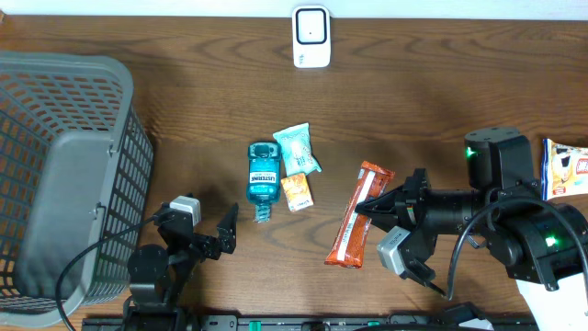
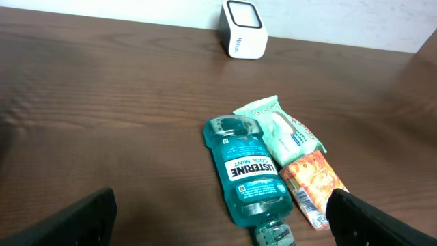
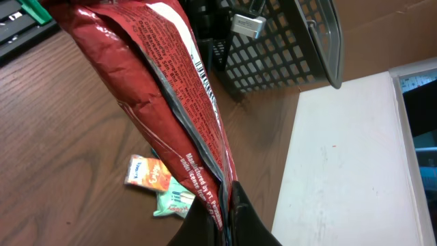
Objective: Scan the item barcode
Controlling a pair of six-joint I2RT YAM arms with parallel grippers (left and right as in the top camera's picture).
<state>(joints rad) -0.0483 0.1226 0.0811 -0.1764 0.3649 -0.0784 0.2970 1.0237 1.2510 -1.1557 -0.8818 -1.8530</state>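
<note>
A long red snack packet point(image 1: 356, 219) hangs well above the table at centre right, and my right gripper point(image 1: 364, 208) is shut on its seam. In the right wrist view the packet point(image 3: 157, 82) runs up from the closed gripper point(image 3: 224, 205), printed side showing; no barcode is readable. The white scanner point(image 1: 311, 37) stands at the far edge of the table, also visible as the scanner point(image 2: 244, 30) in the left wrist view. My left gripper point(image 1: 204, 221) rests low at the front left, open wide and holding nothing, its fingers point(image 2: 75, 219) spread in front of the bottle.
A teal Listerine bottle point(image 1: 263, 176), a mint-green wipes pack point(image 1: 297, 147) and a small orange packet point(image 1: 296, 191) lie together mid-table. A grey mesh basket point(image 1: 64, 175) fills the left side. Another snack bag point(image 1: 565, 170) lies at the right edge.
</note>
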